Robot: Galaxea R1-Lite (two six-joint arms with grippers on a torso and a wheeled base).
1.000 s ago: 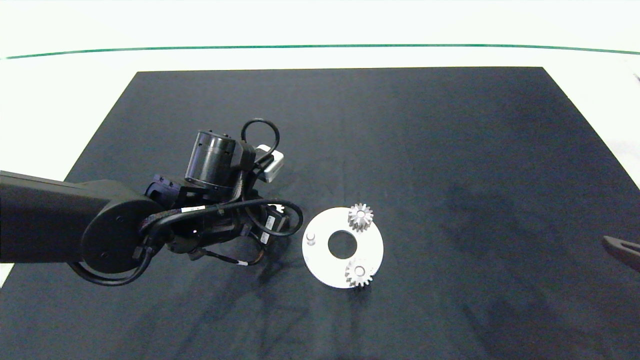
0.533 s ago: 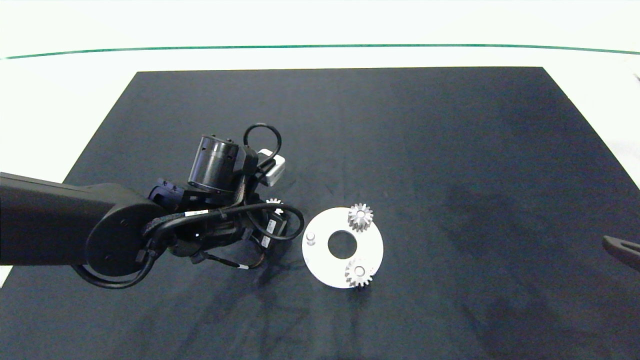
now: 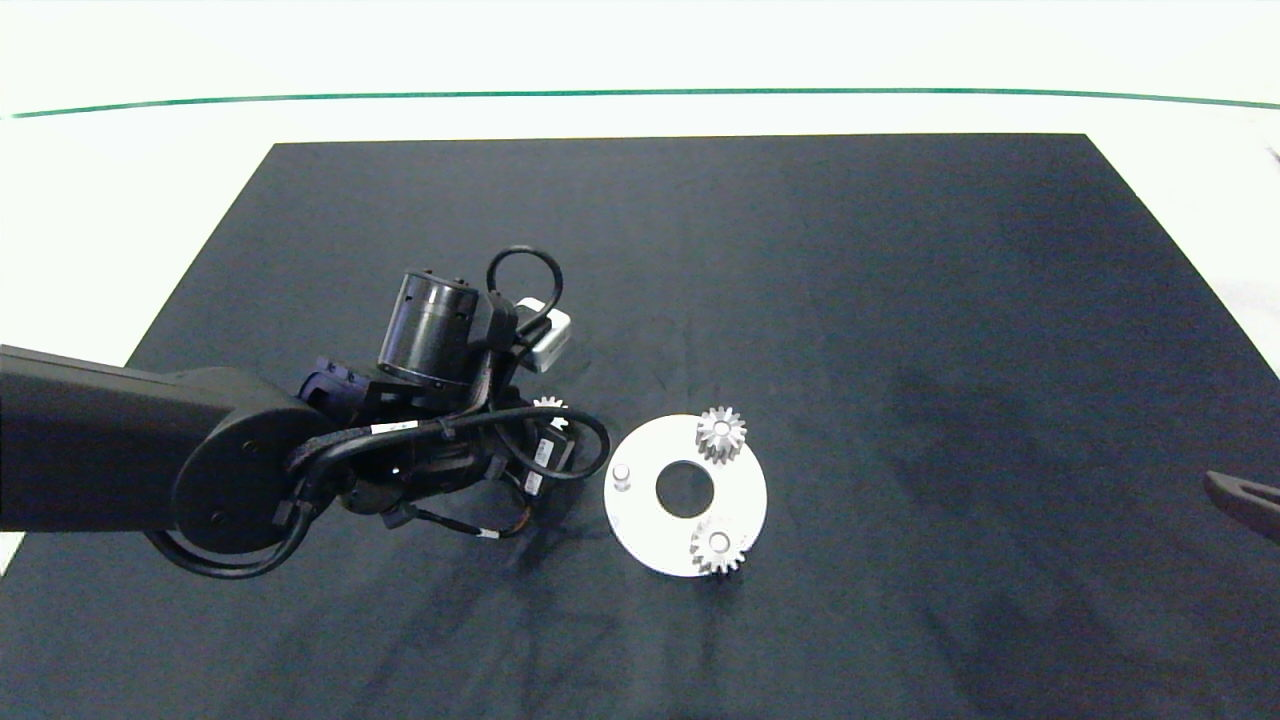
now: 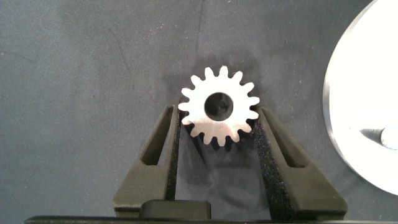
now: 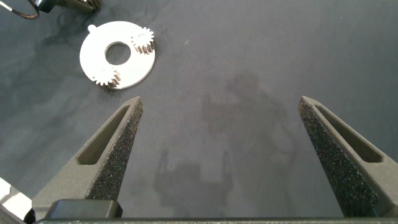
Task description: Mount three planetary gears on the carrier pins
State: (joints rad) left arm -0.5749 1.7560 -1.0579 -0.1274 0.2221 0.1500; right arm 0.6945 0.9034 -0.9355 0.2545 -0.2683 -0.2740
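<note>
Gear [image 4: 219, 106] gripped between left gripper [image 4: 219, 134] fingers, beside disc [image 3: 640, 520].

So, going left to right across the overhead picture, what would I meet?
Left arm → left gripper holding the third gear → bare carrier pin → two mounted gears on the white disc → right gripper.

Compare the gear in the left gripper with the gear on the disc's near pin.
The held gear sits between the left gripper fingers beside the disc, its bore dark and empty. The near-pin gear lies flat on the disc with a pale pin filling its bore. Both are small silver spur gears.
</note>
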